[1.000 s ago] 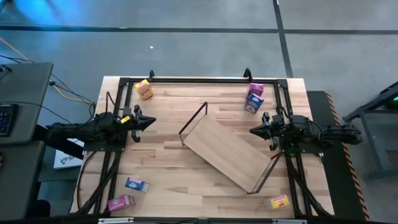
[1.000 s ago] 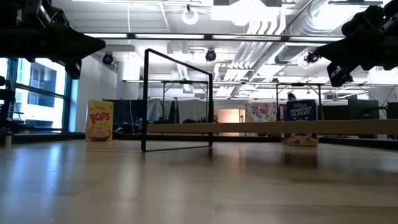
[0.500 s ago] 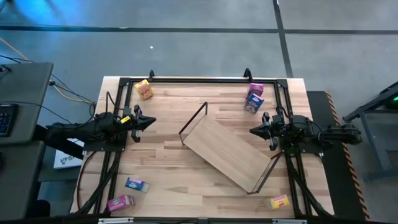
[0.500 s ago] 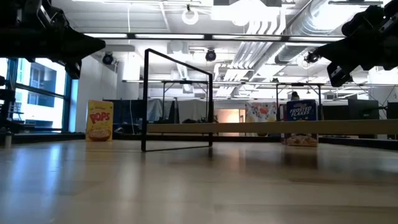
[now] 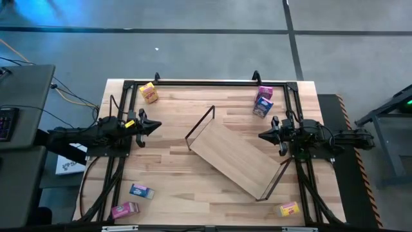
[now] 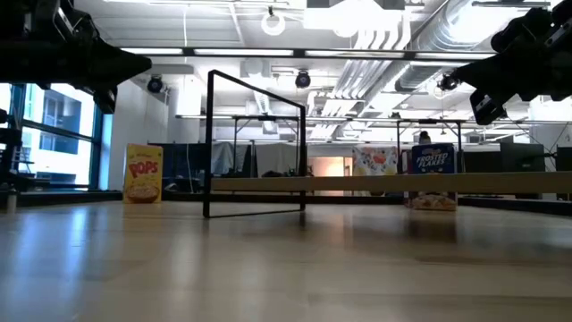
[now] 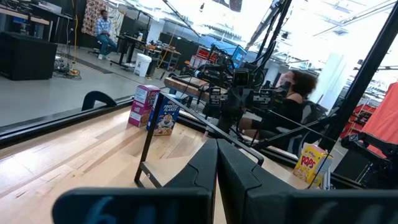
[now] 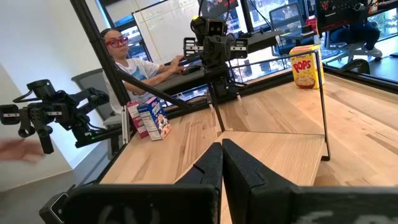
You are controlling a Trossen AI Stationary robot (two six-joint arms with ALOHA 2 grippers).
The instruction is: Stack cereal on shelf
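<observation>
The shelf (image 5: 235, 159), a light-wood board with black wire end frames, lies slantwise on the middle of the table. Six small cereal boxes surround it: a yellow box (image 5: 149, 92) stands far left, a pink box (image 5: 264, 93) and a blue box (image 5: 261, 107) stand far right, and a blue box (image 5: 140, 191), a pink box (image 5: 125, 210) and a yellow box (image 5: 289, 208) stand near the front edge. My left gripper (image 5: 158, 126) hovers shut left of the shelf. My right gripper (image 5: 261, 135) hovers shut at its right. Both are above the table and touch nothing.
A black frame (image 5: 206, 83) runs along the table's far edge and both sides. Bare wood lies between the shelf and the near-left boxes. A seated person (image 7: 292, 106) shows beyond the table's right side, another person (image 8: 124, 59) beyond its left side.
</observation>
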